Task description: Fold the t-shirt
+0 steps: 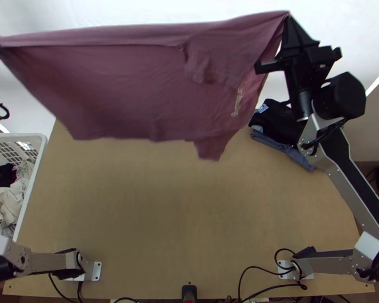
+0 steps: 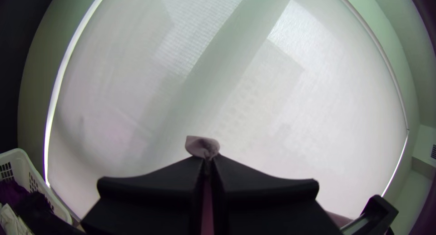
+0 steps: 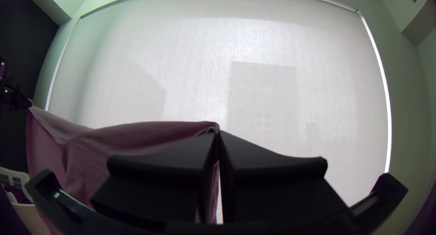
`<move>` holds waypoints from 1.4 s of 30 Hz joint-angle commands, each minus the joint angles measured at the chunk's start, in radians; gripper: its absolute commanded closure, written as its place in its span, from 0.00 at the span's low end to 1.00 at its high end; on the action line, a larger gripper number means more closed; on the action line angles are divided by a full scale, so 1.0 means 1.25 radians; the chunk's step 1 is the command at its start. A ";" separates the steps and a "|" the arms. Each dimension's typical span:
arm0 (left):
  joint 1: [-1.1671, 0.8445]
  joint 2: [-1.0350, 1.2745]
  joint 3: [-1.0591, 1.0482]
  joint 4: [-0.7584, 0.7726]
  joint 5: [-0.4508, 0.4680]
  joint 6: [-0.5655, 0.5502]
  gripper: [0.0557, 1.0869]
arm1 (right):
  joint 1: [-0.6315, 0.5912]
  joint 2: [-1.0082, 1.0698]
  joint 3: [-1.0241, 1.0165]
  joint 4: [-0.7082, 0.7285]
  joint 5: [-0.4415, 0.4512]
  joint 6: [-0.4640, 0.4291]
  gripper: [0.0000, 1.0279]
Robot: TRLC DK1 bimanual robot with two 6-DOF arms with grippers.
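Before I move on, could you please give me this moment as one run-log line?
left pincer: shut on t-shirt | right pincer: shut on t-shirt | t-shirt: stretched between them, lower part hanging | held off table

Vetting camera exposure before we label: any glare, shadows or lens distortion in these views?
Top view: white glare behind the raised shirt, soft faint shadow on the table. Left wrist view: backlit white screen with brighter patches, edges strongly bowed, left gripper near black against it. Right wrist view: screen brightest toward upper middle, right edge bent, right gripper also very dark.
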 commanded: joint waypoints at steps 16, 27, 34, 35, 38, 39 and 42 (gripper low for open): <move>-0.014 -0.274 0.102 -0.256 0.019 0.003 0.96 | 0.035 -0.399 0.013 -0.346 0.076 -0.031 0.97; -0.022 -0.529 -0.087 -0.363 0.087 0.014 0.96 | 0.037 -0.640 -0.053 -0.609 0.073 -0.009 0.97; -0.024 -0.603 -0.286 -0.385 0.087 0.044 0.96 | 0.037 -0.756 -0.217 -0.701 0.062 0.080 0.97; -0.022 -0.612 -0.326 -0.380 0.087 0.053 0.96 | 0.038 -0.772 -0.257 -0.701 0.060 0.086 0.97; -0.015 -0.642 -0.460 -0.345 0.087 0.079 0.96 | 0.044 -0.814 -0.381 -0.695 0.055 0.116 0.97; -0.015 -0.650 -0.504 -0.337 0.087 0.085 0.96 | 0.048 -0.824 -0.419 -0.691 0.055 0.130 0.97; -0.010 -0.678 -0.639 -0.282 0.087 0.112 0.96 | 0.070 -0.842 -0.528 -0.676 0.055 0.180 0.97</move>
